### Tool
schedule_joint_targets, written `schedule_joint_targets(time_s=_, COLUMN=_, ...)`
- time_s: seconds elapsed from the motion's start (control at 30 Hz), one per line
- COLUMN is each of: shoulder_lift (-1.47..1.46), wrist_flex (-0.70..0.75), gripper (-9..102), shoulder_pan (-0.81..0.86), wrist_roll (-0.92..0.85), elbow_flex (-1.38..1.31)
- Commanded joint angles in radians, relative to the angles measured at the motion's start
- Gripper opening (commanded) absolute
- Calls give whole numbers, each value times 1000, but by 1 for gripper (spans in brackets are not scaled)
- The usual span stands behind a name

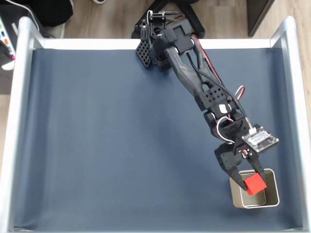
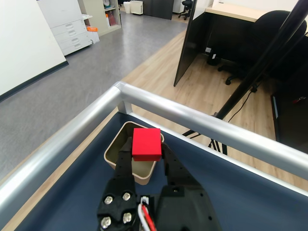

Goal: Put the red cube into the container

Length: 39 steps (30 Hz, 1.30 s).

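Cube (image 1: pixel 254 184) hangs pinched in the tool (image 1: pixel 250 185) directly above the container (image 1: pixel 271 200), poised for dropping in.

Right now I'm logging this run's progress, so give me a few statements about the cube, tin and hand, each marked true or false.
1. The hand grips the red cube. True.
2. The cube rests on the blue mat. False: it is held over the container.
3. The container lies tipped on its side. False: it stands upright, opening up.
4. In the fixed view, the container sits near the tray's lower right corner. True.
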Motion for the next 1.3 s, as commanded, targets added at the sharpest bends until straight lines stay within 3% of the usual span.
schedule_joint_targets(time_s=0.0, shoulder_lift=-14, wrist_flex=0, gripper=0, shoulder_pan=-20, wrist_roll=-8, elbow_flex=-78)
schedule_joint_targets(time_s=1.07, shoulder_lift=-150, wrist_flex=-34, gripper=1, shoulder_pan=-28, wrist_roll=-8, elbow_flex=-178)
schedule_joint_targets(time_s=1.27, shoulder_lift=-149, wrist_flex=-32, gripper=12, shoulder_pan=-26, wrist_roll=-12, elbow_flex=-176)
